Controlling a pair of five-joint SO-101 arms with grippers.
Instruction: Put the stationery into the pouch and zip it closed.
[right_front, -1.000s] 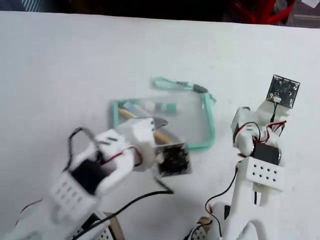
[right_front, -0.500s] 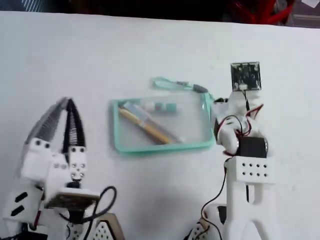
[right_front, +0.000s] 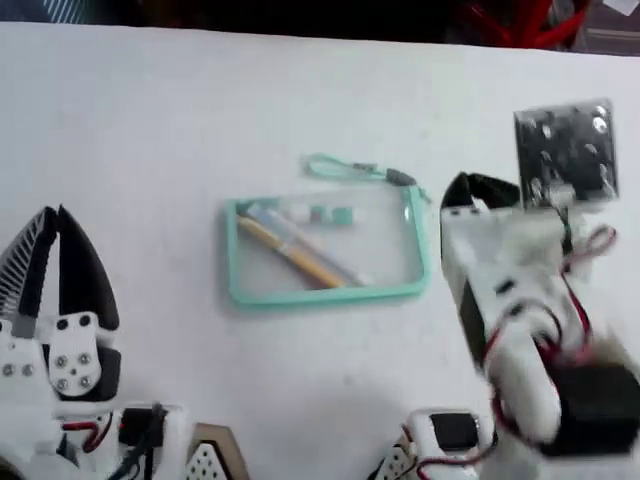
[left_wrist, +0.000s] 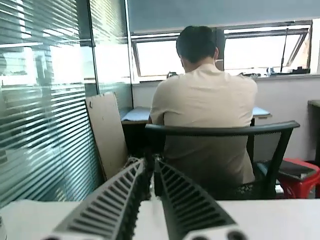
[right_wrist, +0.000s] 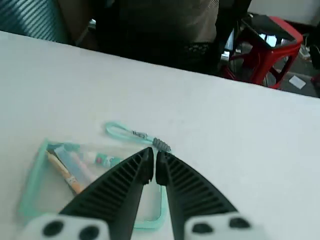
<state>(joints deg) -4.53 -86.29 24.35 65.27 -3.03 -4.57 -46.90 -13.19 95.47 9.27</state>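
Stationery (right_front: 297, 243) lies inside the pouch (right_front: 322, 296), and the pouch lies flat near the middle of the white counter (right_front: 150, 120). The pouch is see-through with a mint green edge all round. Inside it a yellow pencil (right_front: 300, 257) lies slanted, from the far left corner toward the near right side. Along the far edge, just beside the pencil's far end, lies a small see-through stick (right_front: 300, 213) with white and green bits. A thin green strap (right_front: 340, 167) makes a loop on the counter just past the pouch's far edge. The strap joins a little gray zip pull (right_front: 402, 179) at the pouch's far right corner. The zip looks shut, but the line is too thin to be sure.

The left hand (right_front: 52, 211) is at the near left of the counter, well apart from the pouch. Its two black ribbed fingers (left_wrist: 115, 205) are pressed together at the tips and pinch nothing. It points toward the far side of the counter.

The right hand (right_wrist: 153, 153) is just beside the pouch's right edge, near the corner with the zip pull. Its black fingers are pressed together too, with nothing between them. In the right wrist view its tips show close by the zip pull, with the green strap just past them.
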